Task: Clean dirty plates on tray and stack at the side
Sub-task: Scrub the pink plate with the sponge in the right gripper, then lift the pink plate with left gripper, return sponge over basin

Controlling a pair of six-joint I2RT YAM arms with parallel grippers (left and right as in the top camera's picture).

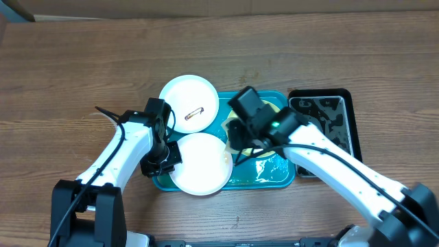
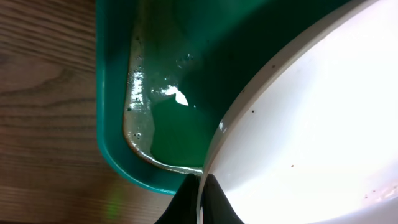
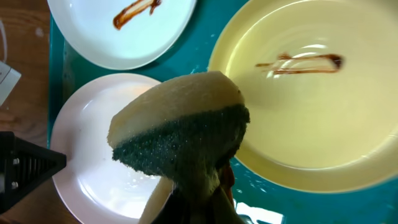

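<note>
Plates (image 1: 190, 103), three on wet teal tray (image 1: 274, 175), left gripper (image 2: 200, 198) pinching rim of near white plate (image 1: 201, 165), right gripper (image 3: 200, 202) clutching sponge (image 3: 180, 137) just above it, sauce-streaked yellow plate (image 3: 298, 112) beside, black tub (image 1: 354, 130) holding water farther right.

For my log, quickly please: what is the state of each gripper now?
Left gripper: closed on the rim of the nearer white plate.
Right gripper: closed, holding the sponge.

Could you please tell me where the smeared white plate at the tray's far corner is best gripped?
Probably its thin rim on the far-left side, coming from the left: the smeared white plate is flat and shallow, and there it juts past the tray rim, likely leaving room under the edge for a finger.
</note>
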